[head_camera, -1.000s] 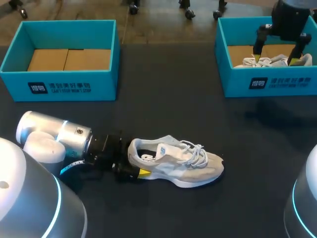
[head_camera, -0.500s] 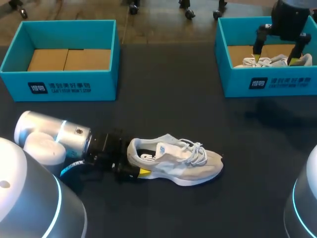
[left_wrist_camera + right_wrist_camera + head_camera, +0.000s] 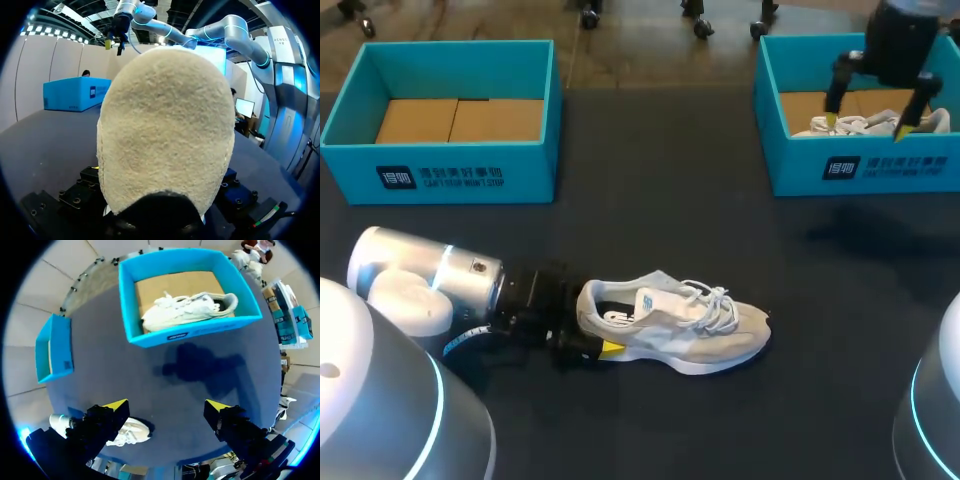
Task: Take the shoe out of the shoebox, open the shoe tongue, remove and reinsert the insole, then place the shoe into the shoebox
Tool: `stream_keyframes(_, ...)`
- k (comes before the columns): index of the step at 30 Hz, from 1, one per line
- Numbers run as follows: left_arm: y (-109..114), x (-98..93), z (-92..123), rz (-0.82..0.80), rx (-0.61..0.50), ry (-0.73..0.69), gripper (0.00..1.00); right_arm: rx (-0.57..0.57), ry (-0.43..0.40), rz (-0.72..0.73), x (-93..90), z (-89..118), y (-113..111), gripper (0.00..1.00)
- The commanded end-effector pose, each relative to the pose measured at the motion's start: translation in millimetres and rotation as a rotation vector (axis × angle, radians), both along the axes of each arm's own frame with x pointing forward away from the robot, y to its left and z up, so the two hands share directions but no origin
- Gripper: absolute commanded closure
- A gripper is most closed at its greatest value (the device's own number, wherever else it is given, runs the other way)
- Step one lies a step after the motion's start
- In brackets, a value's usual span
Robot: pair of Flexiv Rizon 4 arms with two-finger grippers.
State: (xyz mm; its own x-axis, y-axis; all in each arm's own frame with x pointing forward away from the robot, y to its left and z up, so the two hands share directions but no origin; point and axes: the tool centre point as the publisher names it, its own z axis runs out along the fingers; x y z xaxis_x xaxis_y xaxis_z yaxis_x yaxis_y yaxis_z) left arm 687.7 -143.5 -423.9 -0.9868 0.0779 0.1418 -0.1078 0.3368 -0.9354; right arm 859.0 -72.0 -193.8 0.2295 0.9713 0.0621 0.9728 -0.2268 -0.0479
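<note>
Sneaker [image 3: 675,325] lies out at lower centre, left gripper [image 3: 588,345] at its heel, grip untellable; right gripper [image 3: 866,122], jaws apart upper right, should likely come lift the tongue [image 3: 648,300].

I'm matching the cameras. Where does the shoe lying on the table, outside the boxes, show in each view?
Head view: loose shoe low in the middle, heel toward the left arm.
Left wrist view: its heel fills the view, close ahead.
Right wrist view: its laced front peeks from behind a finger of the right gripper.
Shared landmark: the shoebox below the right gripper.
</note>
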Motion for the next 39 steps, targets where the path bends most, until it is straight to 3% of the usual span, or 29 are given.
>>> stream_keyframes(1, 1, -1.1, -2, 0.002, 0.002, 0.000, 1.00, -0.012, -0.020, 0.003, -16.6, -10, 40, 0.00)
stream_keyframes(6, 1, -1.1, -2, 0.002, 0.002, 0.000, 1.00, 0.027, -0.040, 0.009, -42.6, -23, 81, 0.00)
stream_keyframes(7, 1, -1.1, -2, 0.002, 0.002, 0.000, 1.00, 0.021, -0.007, -0.040, -46.1, -25, 87, 0.00)
stream_keyframes(9, 1, -1.1, -2, 0.002, 0.002, 0.000, 1.00, 0.054, 0.026, -0.043, -47.9, -29, 90, 0.00)
stream_keyframes(23, 1, -1.1, -2, 0.002, 0.002, 0.000, 1.00, 0.054, 0.026, -0.043, -47.9, -29, 90, 0.00)
stream_keyframes(30, 1, -1.1, -2, 0.002, 0.002, 0.000, 1.00, -0.042, 0.043, -0.030, -75.0, -35, 160, 0.00)
stream_keyframes(36, 1, -1.1, -2, 0.002, 0.002, 0.000, 1.00, -0.010, 0.028, 0.009, -99.0, -47, 215, 0.00)
stream_keyframes(39, 1, -1.1, -2, 0.002, 0.002, 0.000, 1.00, 0.015, 0.033, 0.009, -101.3, -50, 221, 0.00)
